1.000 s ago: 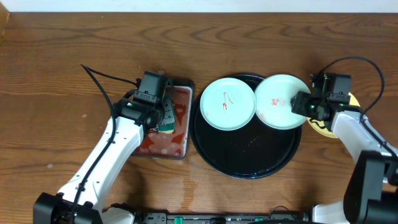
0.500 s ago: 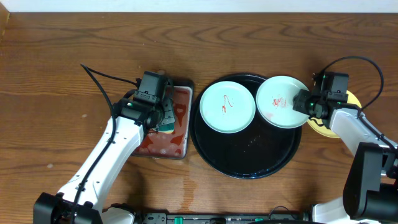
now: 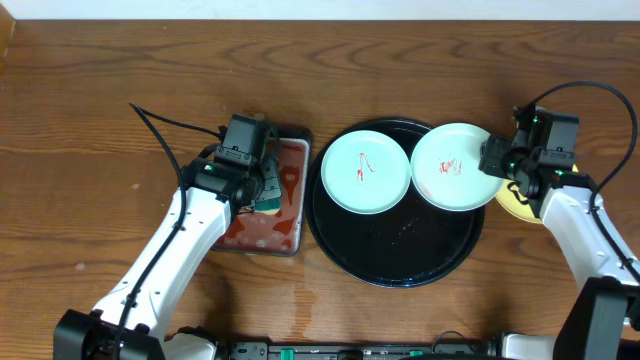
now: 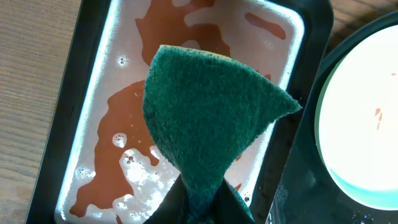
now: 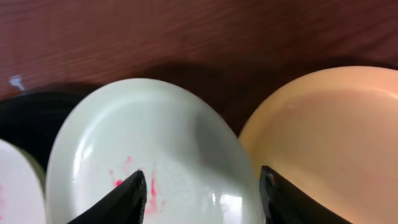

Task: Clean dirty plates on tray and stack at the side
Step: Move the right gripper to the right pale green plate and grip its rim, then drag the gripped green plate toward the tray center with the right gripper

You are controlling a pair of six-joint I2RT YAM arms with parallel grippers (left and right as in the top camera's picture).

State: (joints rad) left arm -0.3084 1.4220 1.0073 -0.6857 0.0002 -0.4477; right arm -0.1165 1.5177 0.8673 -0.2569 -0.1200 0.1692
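Left fingers (image 4: 163, 213) are clamped on a green sponge (image 4: 211, 118), held above a metal tray (image 4: 87, 74) of red liquid (image 4: 168, 25). Right fingers (image 5: 127, 199) stand apart over a red-smeared mint plate (image 5: 155, 143) on the black tray (image 3: 400, 250). A yellow plate (image 5: 323, 137) lies just beside them.

Left arm (image 3: 185, 240): white shell links, black joint housings, black boxy wrist module (image 3: 245, 140) just behind the hand. One small green light (image 3: 207, 167) sits behind that module. A thin black cable (image 3: 140, 110) runs out behind the wrist.
Left fingers (image 4: 168, 211): matte black, tapering.
Right arm (image 3: 575, 215): same white-and-black build, with green lights (image 3: 537, 118) beside the wrist. A black cable loop (image 3: 590, 85) arches behind the hand.
Right fingers (image 5: 132, 198): black, wedge-shaped, smooth-faced.
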